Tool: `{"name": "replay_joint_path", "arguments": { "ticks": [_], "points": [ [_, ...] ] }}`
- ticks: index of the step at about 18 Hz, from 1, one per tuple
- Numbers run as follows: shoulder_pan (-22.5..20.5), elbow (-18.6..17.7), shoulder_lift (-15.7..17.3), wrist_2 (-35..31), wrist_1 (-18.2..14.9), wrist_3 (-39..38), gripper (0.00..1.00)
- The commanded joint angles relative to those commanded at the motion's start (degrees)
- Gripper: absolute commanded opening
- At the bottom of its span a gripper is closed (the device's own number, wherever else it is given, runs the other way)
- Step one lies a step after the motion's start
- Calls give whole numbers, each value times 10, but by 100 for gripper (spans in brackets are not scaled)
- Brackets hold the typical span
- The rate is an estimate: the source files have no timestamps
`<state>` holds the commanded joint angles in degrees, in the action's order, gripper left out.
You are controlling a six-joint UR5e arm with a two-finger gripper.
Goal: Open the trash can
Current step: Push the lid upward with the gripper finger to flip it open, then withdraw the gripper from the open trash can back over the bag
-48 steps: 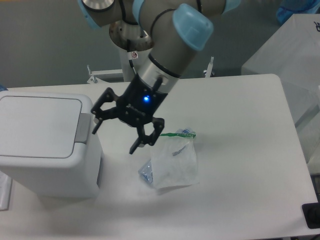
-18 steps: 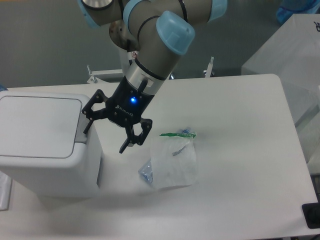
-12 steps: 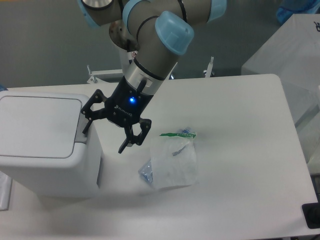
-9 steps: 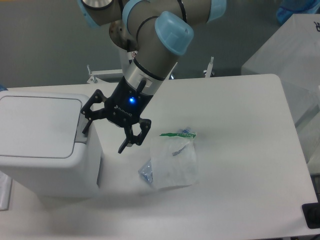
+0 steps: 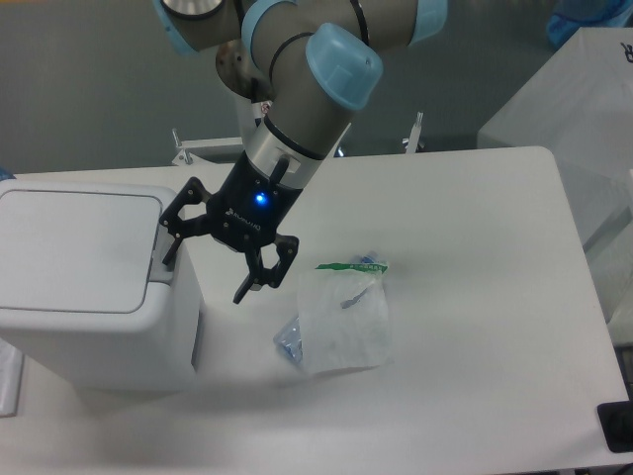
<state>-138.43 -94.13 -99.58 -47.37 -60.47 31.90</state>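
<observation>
The trash can point(image 5: 89, 287) is a large white boxy bin at the left of the table, its flat lid shut. Its grey push tab point(image 5: 161, 257) sits at the lid's right edge. My gripper point(image 5: 203, 275) is open and empty, just right of the bin. One black finger point(image 5: 171, 240) hangs over the grey tab's upper part; I cannot tell if it touches. The other finger point(image 5: 252, 282) hangs over the table right of the bin.
A small clear plastic bag point(image 5: 341, 322) with green-and-blue print lies on the white table point(image 5: 475, 297) right of my gripper. A white box point(image 5: 574, 109) stands past the table's far right corner. A dark object point(image 5: 618, 426) sits at the lower right edge.
My gripper has moved left from between the bin and the bag toward the bin's grey tab, staying open. In the last second it has barely moved. The lid stays shut.
</observation>
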Motion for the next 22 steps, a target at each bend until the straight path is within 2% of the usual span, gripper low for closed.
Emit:
{"name": "replay_joint_path", "arguments": {
  "ticks": [15,22],
  "points": [
    [-2,0,-1,1,3,3,100],
    [-24,9,0,4,10,-11,100]
  ]
}}
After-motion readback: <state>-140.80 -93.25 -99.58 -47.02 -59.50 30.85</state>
